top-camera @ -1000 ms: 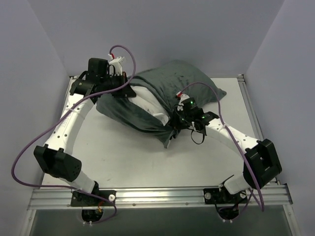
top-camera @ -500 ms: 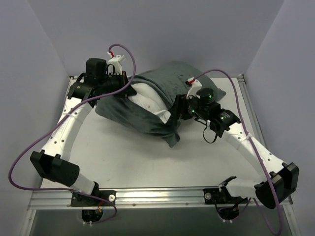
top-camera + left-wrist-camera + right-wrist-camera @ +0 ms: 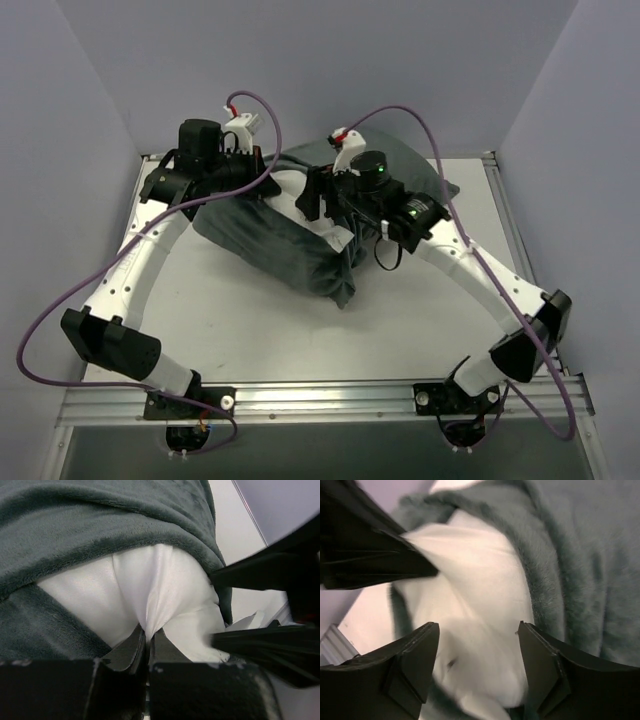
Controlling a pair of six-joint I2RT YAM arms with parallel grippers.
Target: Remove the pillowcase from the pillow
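Note:
The pillow (image 3: 292, 190) shows as white fabric bulging from the open mouth of the dark grey pillowcase (image 3: 270, 245), which lies bunched on the table. My left gripper (image 3: 264, 178) is shut on a pinch of the white pillow (image 3: 150, 580), with the grey pillowcase (image 3: 100, 525) around it. My right gripper (image 3: 318, 205) hangs open just over the exposed pillow (image 3: 470, 580); its fingers (image 3: 417, 655) straddle white fabric without closing on it. The pillowcase (image 3: 580, 555) lies on both sides of them. No zebra face shows.
The white table (image 3: 230, 320) is walled by grey panels at the back and both sides. A metal rail (image 3: 320, 400) runs along the near edge. The two grippers are close together; the left gripper (image 3: 360, 545) appears in the right wrist view.
My right gripper has let go of the pillowcase's lower edge, opened, and swung up and left over the exposed pillow. The left gripper keeps its pinch and has barely moved.

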